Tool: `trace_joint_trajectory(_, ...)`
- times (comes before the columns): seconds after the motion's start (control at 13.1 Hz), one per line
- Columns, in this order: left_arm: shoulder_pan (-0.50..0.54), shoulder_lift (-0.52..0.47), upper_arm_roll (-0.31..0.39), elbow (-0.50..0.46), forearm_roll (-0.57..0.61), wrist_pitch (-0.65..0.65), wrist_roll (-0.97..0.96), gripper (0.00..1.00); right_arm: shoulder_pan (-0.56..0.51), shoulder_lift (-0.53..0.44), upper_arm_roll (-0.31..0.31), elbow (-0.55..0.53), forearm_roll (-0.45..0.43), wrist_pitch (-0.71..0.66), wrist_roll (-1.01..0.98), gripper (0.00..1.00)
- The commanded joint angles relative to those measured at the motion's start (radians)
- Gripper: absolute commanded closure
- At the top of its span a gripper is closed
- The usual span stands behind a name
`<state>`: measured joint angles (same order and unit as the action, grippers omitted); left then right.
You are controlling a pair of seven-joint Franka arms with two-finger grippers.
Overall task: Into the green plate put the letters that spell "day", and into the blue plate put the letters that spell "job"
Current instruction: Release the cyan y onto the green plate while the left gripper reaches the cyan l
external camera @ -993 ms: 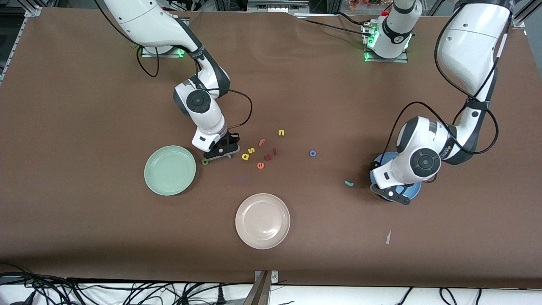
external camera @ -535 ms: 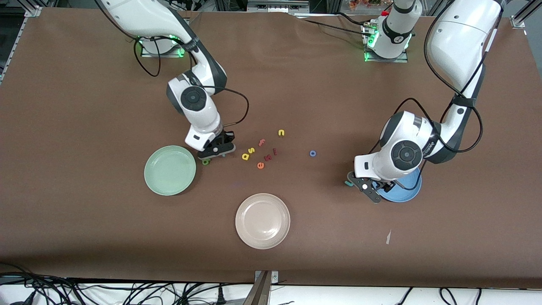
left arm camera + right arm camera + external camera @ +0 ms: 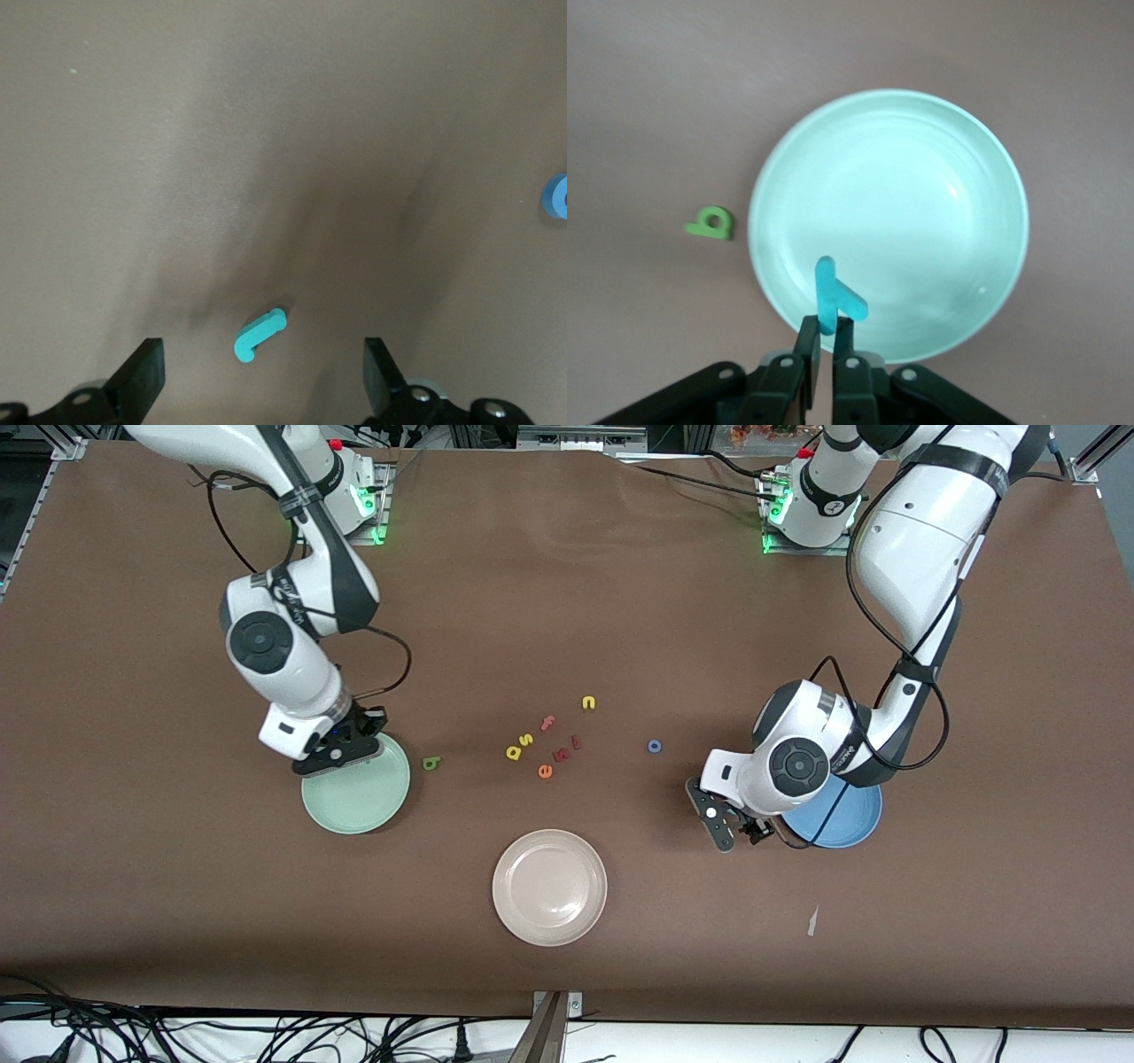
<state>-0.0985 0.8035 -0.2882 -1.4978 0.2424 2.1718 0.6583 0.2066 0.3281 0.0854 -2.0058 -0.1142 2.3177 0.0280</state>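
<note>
Your right arm reaches down from its base with the wrist bent over the green plate (image 3: 355, 793); the right gripper (image 3: 826, 335) hangs above that plate's rim, its fingers pinched tight on the stem of the teal y (image 3: 833, 294). The olive-green d (image 3: 431, 763) lies on the table just beside the plate, toward the left arm's end, apart from its edge. Your left arm folds low, and the left gripper (image 3: 262, 376) hovers over bare table beside the blue plate (image 3: 850, 819), fingers spread wide with nothing between them but the teal j (image 3: 259, 335) lying flat on the cloth below. The blue o (image 3: 655, 746) sits alone, farther from the front camera than that gripper. The yellow a (image 3: 514, 753) and the red l (image 3: 559, 755) lie in the cluster at mid-table, well apart from both plates. The beige plate (image 3: 549, 886) sits nearer the front camera, with open cloth all around it.
</note>
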Motion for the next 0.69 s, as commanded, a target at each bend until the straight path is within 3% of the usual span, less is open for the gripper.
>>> trace_joint_trajectory(0.0,0.011,0.014,0.001,-0.001,0.017,0.028,0.041,0.06,-0.022,-0.001,0.013,-0.022,-0.001,0.022,-0.008,0.00)
trace_joint_trajectory(0.23,0.032,0.045,0.001,-0.002,0.015,0.077,0.104,0.14,-0.024,-0.001,0.014,-0.022,0.001,0.023,0.000,0.00)
trace_joint_trajectory(0.31,0.031,0.046,0.001,-0.002,0.017,0.077,0.113,0.24,-0.024,-0.001,0.014,-0.021,0.001,0.023,0.007,0.00)
trace_joint_trajectory(0.46,0.036,0.046,0.001,-0.004,0.017,0.077,0.132,0.54,-0.024,0.028,0.014,-0.013,0.028,0.047,0.012,0.00)
trace_joint_trajectory(0.61,0.037,0.042,0.001,-0.015,0.017,0.077,0.132,0.90,0.000,0.067,0.019,0.001,0.063,0.110,0.023,0.00)
